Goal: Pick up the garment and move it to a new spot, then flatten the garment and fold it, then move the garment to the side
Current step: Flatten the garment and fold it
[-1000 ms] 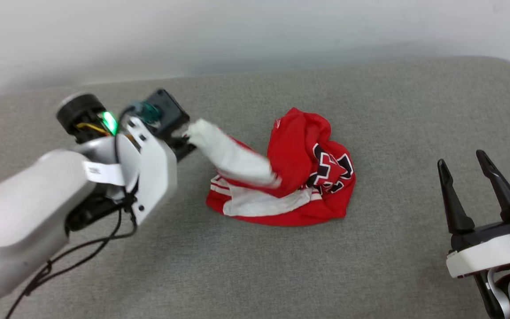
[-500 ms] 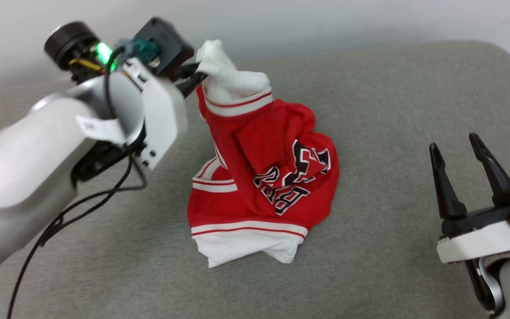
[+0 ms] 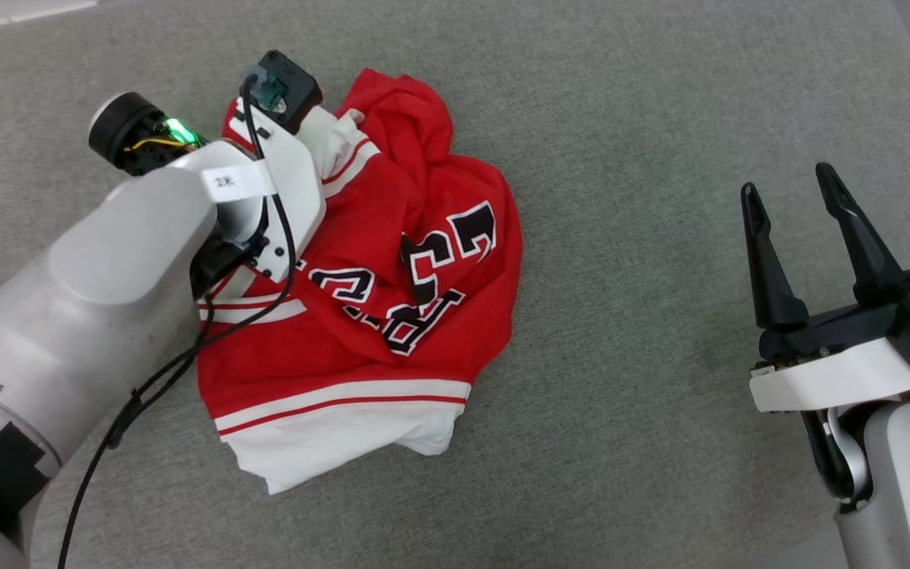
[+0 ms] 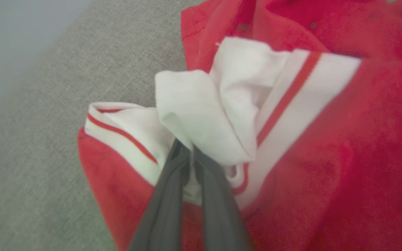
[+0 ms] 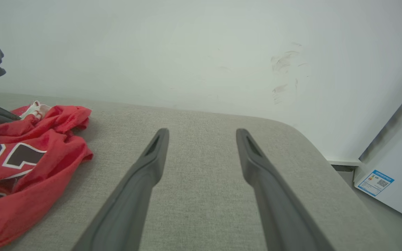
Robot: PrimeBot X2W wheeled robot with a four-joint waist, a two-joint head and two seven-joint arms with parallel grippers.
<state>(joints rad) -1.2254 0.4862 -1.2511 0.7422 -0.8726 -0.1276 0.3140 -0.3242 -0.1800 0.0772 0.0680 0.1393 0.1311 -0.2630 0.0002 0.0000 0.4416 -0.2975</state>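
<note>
Left pincer (image 4: pixel 190 153): clenched, both dark fingers (image 4: pixel 166 209) pressed together on a bunched fold of the white sleeve (image 4: pixel 201 115) of the red basketball jersey (image 3: pixel 392 316). In the left wrist view the sleeve cloth wrapped over the fingertips and the red-striped trim ran just beside the grip.

Jersey position: crumpled in a heap on the grey upholstered surface (image 3: pixel 660 118), left of centre in the head view. Its far-left part lay under the left forearm (image 3: pixel 107 276) and wrist. The black, white-edged print (image 3: pixel 423 276) faced up, creased and only partly readable. The second white sleeve (image 3: pixel 336 442), with its red stripe, lay spread at the near edge of the heap, flat on the surface.

Right pincer (image 3: pixel 787 180): released, fingers spread wide with nothing between them. It sat at the right of the head view, well apart from the jersey. In the right wrist view it pointed across the bare upholstery toward a pale wall (image 5: pixel 187 52), with the jersey's red edge at far left.

A white cabinet-like panel (image 5: pixel 396 153) bearing a small blue label (image 5: pixel 375 182) stood beyond the rounded right corner of the surface.
</note>
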